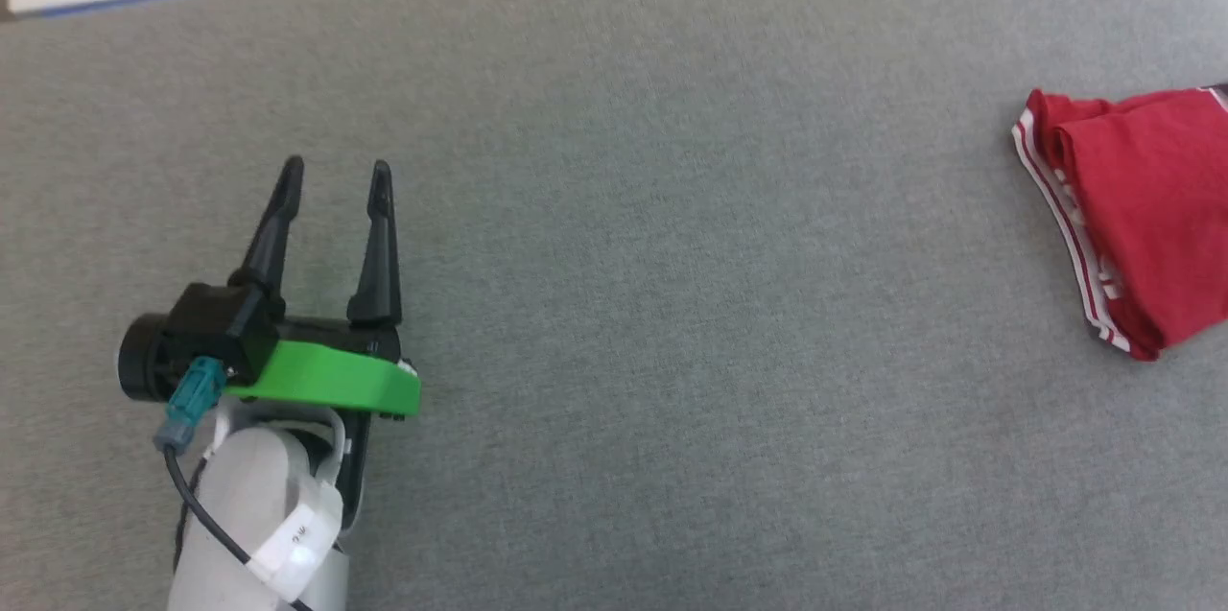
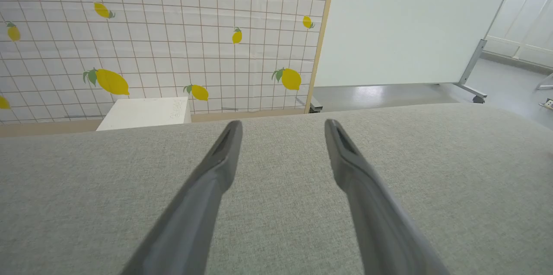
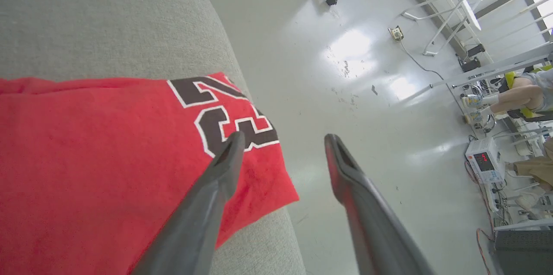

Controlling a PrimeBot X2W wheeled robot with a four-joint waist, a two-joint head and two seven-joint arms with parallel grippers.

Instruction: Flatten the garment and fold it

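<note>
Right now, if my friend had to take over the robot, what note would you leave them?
The garment lies folded up at the right end of the grey surface, its "23" corner by the edge.
The left gripper is open and empty, over bare surface well away from the garment.
The right gripper is open and empty, at the "23" corner; I cannot tell whether it touches.
Done: garment flattened and folded.
Left: just draw the arms back.

My right gripper point(image 3: 283, 138), fingers apart, hangs over the red shirt point(image 3: 86, 158) lying at the grey cushion point(image 3: 108, 20) edge.
</note>
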